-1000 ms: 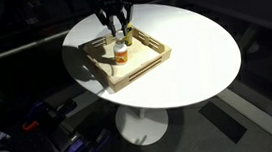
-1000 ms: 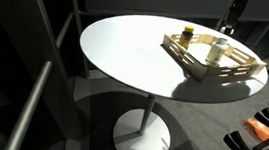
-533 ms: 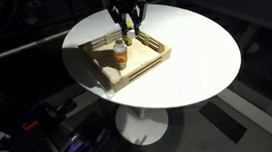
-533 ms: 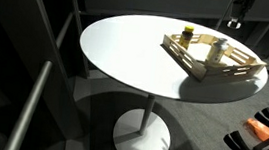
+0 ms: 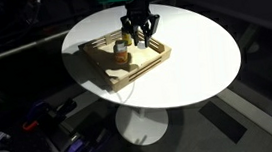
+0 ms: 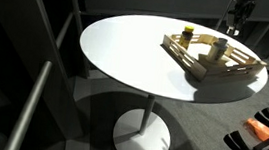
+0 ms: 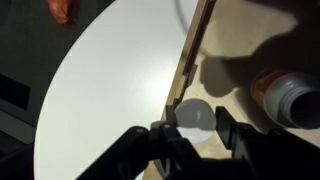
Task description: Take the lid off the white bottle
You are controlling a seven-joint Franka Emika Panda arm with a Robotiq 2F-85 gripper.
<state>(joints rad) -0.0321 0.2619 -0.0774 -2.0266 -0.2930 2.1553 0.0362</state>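
The white bottle (image 5: 121, 54) with its orange label stands in the wooden tray (image 5: 106, 77). It also shows in an exterior view (image 6: 214, 51) and at the right edge of the wrist view (image 7: 290, 95), where its neck is bare. My gripper (image 5: 142, 35) is well above the tray to the bottle's side, apart from it. In the wrist view my gripper (image 7: 195, 128) is shut on the round white lid (image 7: 195, 112), next to the tray's wall (image 7: 190, 60).
The tray sits near the edge of a round white table (image 5: 199, 50). A dark bottle with a yellow cap (image 6: 187, 33) stands in the tray's far corner. Orange tools (image 6: 265, 127) lie on the floor beside the table.
My gripper has left the top of the white bottle with the lid, moved sideways across the tray and is still up above the tray. The bottle stays in place.
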